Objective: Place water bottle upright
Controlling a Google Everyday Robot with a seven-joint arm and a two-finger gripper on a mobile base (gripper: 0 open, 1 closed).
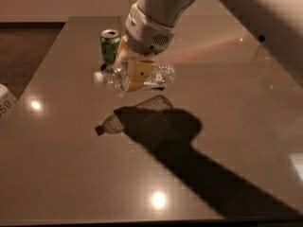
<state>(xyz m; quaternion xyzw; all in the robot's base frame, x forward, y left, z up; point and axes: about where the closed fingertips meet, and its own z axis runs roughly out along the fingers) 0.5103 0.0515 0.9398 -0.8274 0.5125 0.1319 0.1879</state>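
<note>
The water bottle (161,75) is a clear ribbed plastic bottle with a white cap (98,78) at its left end. It hangs on its side, well above the brown table (71,174). My gripper (134,74) is shut on the bottle's middle, its tan fingers (138,73) clamped around it and hiding the label band. The bottle's shadow (118,122) lies on the table below, apart from the bottle. The white arm reaches in from the upper right.
A green soda can (110,45) stands upright on the table just behind and to the left of the gripper. A white object (5,103) with printed digits sits at the table's left edge. Ceiling lights glare on the tabletop.
</note>
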